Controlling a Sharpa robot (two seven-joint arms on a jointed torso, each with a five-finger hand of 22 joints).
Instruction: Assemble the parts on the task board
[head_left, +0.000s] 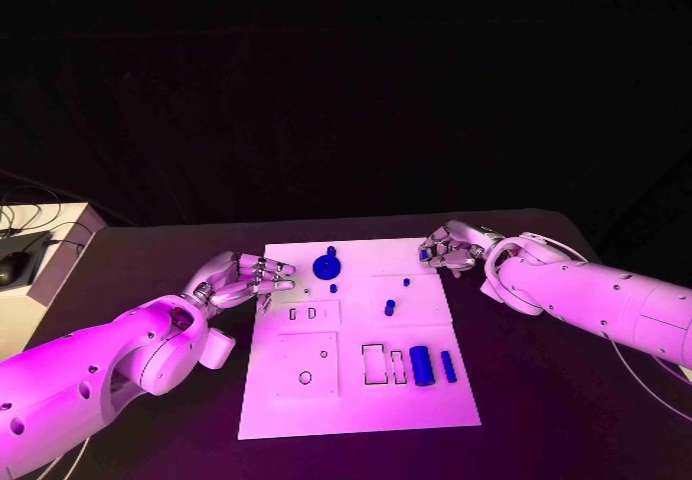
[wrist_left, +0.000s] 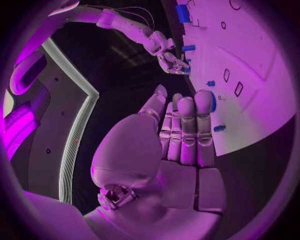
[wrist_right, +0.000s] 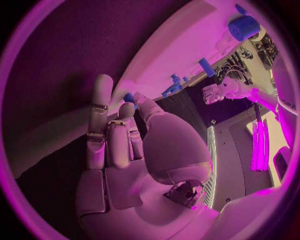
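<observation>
Hovering at the far-left edge of the task board (head_left: 361, 400), my left hand (head_left: 242, 280) has its silver fingers (wrist_left: 187, 130) laid straight and close together, palm empty, with the tips reaching over the rim of the white plate. The board is a flat, matte rectangle on the black table (head_left: 144, 250), cut with small rectangular and round recesses. Just past my left fingertips sits a round blue disc-like part (head_left: 327, 267) with a small blue peg (head_left: 333, 288) below it (the disc's edge peeks out behind my fingers in the left wrist view). Further along the board stand a short blue pin (head_left: 389, 308) mid-board, and a thick blue cylinder (head_left: 421, 365) and a slimmer blue bar (head_left: 449, 366) side by side near the edge closest to me. My right hand (head_left: 451, 250) hovers at the far-right corner of the board, fingers curled in; a small blue piece (wrist_right: 129, 97) shows at my fingertips, though I cannot tell whether I am pinching it or it merely lies behind them. No writing or label can be read on the board or the parts.
</observation>
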